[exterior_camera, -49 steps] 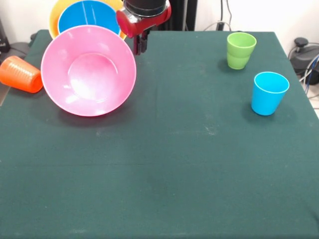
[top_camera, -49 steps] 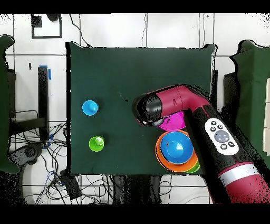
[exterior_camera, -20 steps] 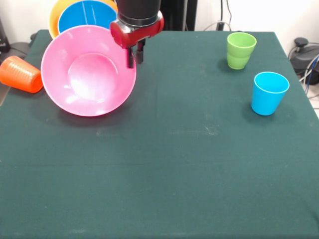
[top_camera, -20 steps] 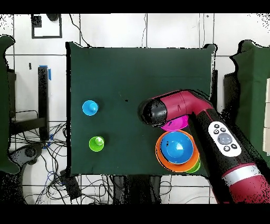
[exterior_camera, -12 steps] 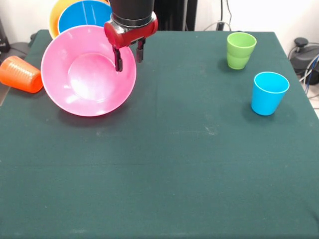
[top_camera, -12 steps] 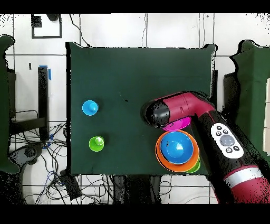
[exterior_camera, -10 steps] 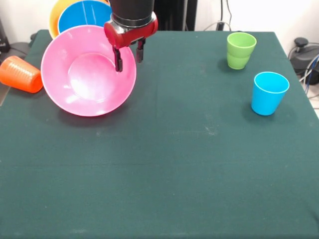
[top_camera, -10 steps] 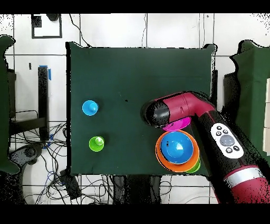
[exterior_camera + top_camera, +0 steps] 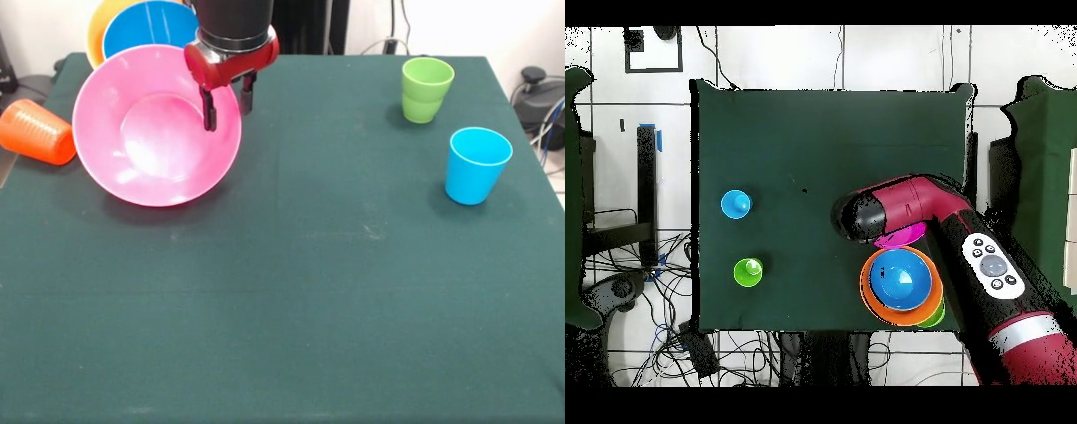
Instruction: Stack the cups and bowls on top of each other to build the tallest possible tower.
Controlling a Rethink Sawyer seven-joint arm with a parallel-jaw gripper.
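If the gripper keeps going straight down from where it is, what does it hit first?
Most likely the pink bowl. The open gripper straddles its upper right rim, one finger over the inside wall, the other outside. Its height above the rim is unclear from these views.

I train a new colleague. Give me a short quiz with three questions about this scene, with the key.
1. True or false: the gripper is shut on the pink bowl.
2. Which cup lies on its side? A) orange cup B) green cup C) blue cup
3. Fill in: the blue bowl sits inside the ___ bowl.

Key: 1 false, it is open, straddling the rim; 2 A; 3 orange.
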